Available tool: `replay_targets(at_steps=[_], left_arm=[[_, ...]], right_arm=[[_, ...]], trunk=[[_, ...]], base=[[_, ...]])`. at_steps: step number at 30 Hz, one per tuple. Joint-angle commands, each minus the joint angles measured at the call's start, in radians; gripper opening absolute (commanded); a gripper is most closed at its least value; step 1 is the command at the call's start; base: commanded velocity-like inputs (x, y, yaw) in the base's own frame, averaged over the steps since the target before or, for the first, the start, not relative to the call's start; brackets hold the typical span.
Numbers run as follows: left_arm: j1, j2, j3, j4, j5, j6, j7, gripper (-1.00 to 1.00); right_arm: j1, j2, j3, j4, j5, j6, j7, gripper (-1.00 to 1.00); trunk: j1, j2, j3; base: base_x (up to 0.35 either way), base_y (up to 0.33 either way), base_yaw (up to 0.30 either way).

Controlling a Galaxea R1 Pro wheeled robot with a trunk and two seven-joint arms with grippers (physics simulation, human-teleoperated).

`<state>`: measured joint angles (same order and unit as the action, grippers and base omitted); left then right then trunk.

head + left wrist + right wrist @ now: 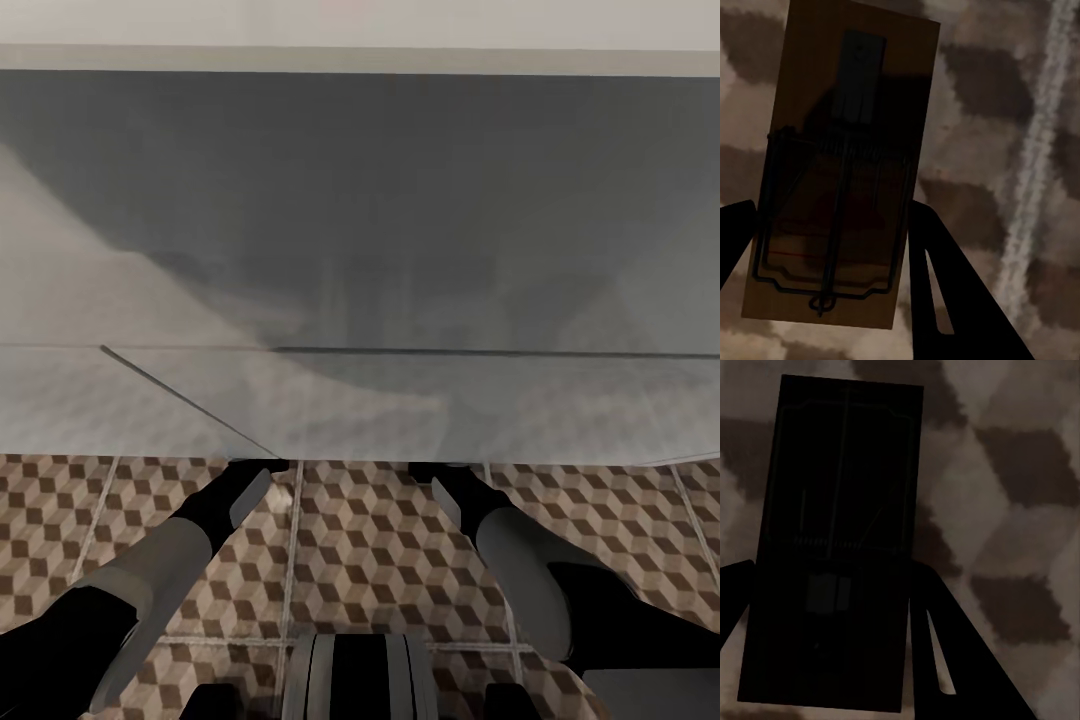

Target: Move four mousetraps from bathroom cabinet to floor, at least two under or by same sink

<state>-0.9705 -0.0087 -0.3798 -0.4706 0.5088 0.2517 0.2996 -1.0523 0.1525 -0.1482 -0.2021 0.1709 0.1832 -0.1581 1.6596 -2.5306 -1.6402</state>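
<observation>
A pale grey slab with a white rim is seen just ahead of both pincers, its near edge covering their tips in the head view, above the cube-patterned bathroom floor with pale grout lines. In the left wrist view, 1 brown mousetrap with dark wire parts is clamped between the fingers of the left pincer. In the right wrist view, a second, darker mousetrap is clamped in the right pincer, with the tiles beyond it; no writing can be read.

Matt wooden mousetrap with dark wire; tiled bathroom floor.
</observation>
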Motion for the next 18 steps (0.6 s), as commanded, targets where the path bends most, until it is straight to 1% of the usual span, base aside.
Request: replay_targets(at_steps=[1, 12, 16, 18], left_arm=[[0.000, 0.001, -0.008, -0.002, 0.010, 0.003, 0.009, -1.00], [0.000, 0.001, -0.008, -0.002, 0.010, 0.003, 0.009, -1.00], [0.000, 0.001, -0.008, -0.002, 0.010, 0.003, 0.008, -1.00], [0.000, 0.001, -0.008, -0.002, 0.010, 0.003, 0.009, -1.00]], right_arm=[[0.000, 0.001, -0.008, -0.002, 0.007, 0.005, 0.000, -1.00], [0.000, 0.001, 0.002, -0.002, 0.007, 0.005, 0.003, -1.00], [0.000, 0.001, 0.002, -0.002, 0.007, 0.005, 0.004, -1.00], [0.000, 0.001, 0.002, -0.002, 0.006, 0.005, 0.005, -1.00]], trunk=[[0.000, 0.000, -0.001], [0.000, 0.000, -0.001], [0.002, -0.001, -0.016], [0.002, -0.001, -0.016]], base=[[0.000, 0.000, 0.000], [0.000, 0.000, 0.000], [0.000, 0.000, 0.000], [0.000, 0.000, 0.000]])
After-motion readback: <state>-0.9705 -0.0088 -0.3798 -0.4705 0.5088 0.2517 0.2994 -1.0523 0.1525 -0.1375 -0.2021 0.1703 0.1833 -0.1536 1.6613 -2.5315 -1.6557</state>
